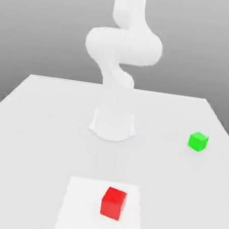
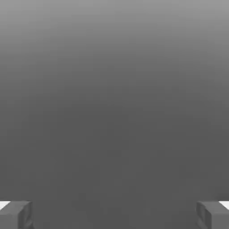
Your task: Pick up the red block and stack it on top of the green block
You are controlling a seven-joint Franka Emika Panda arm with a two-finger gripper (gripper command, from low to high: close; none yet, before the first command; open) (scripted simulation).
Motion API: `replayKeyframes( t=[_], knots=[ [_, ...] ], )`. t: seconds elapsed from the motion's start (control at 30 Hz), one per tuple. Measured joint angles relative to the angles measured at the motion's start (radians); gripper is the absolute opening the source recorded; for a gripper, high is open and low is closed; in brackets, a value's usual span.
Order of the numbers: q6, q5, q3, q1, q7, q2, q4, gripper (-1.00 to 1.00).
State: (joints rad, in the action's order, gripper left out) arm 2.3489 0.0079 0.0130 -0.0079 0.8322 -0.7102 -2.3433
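The red block (image 1: 113,203) sits on the white table (image 1: 31,140) near the front, just to the exterior view's right of centre. The green block (image 1: 198,141) rests farther back at the exterior view's right, well apart from the red one. In the hand view my gripper (image 2: 114,215) is open: its two grey fingertips (image 2: 16,214) stand far apart with nothing between them, against a plain grey backdrop. The white arm (image 1: 124,46) rises from its base and leaves the exterior view at the top.
The arm's round base (image 1: 113,124) stands mid-table, behind the red block and to the exterior view's left of the green one. A lighter square patch (image 1: 80,209) lies under the red block. The table's back edge (image 1: 118,88) runs behind the base.
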Motion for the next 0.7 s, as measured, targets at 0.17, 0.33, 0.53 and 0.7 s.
replayKeyframes(
  t=[0.17, 0.33, 0.53, 0.7],
  knots=[
    [0.103, 0.011, 0.029, -0.014, 0.072, 0.189, -0.090, 0.00],
    [0.201, 0.014, 0.059, -0.027, 0.146, 0.370, -0.177, 0.00],
    [0.319, 0.001, 0.088, -0.036, 0.247, 0.587, -0.281, 0.00],
    [0.424, -0.027, 0.092, -0.030, 0.335, 0.769, -0.355, 0.00]
  ],
)
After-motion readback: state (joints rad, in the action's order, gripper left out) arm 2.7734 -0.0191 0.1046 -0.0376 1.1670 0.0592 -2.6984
